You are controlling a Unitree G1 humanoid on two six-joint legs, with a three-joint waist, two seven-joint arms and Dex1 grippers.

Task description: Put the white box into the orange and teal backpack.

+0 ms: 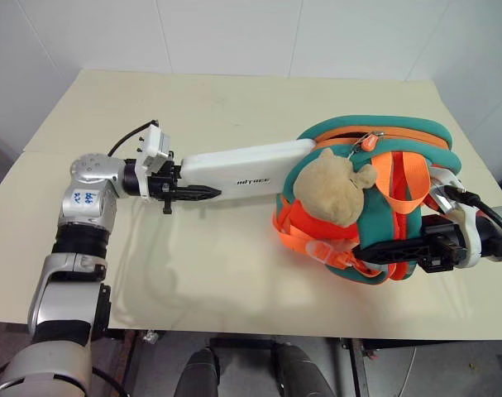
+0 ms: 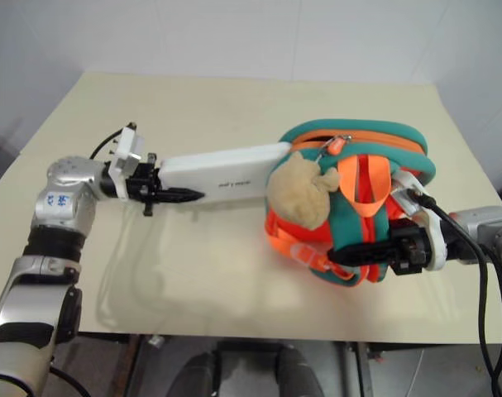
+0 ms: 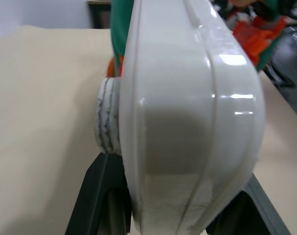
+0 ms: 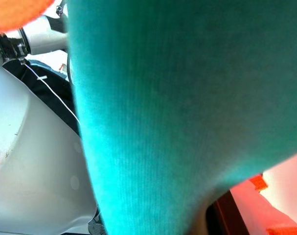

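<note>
Since the white box [image 1: 246,168] stays straight while held out by one end alone, I judge it stiff and fairly light, though its glossy rounded shell looks slippery, so I would keep hold across its flat faces at the short end, where the left claw [image 1: 188,186] has it clamped now. From there it reaches level above the tabletop [image 1: 217,273], its far end at the open mouth of the orange and teal backpack [image 1: 375,207], just behind the tan plush toy [image 1: 333,186]. That backpack is soft and floppy (it will sag unless something props it), and my right claw [image 1: 391,251] is closed on its teal fabric at the near side. Head views give me the whole line-up of box and opening; the left wrist view adds the shell's sheen and a scuffed round pad pressed to its face, while the right wrist view brings the teal cloth right up close.
</note>
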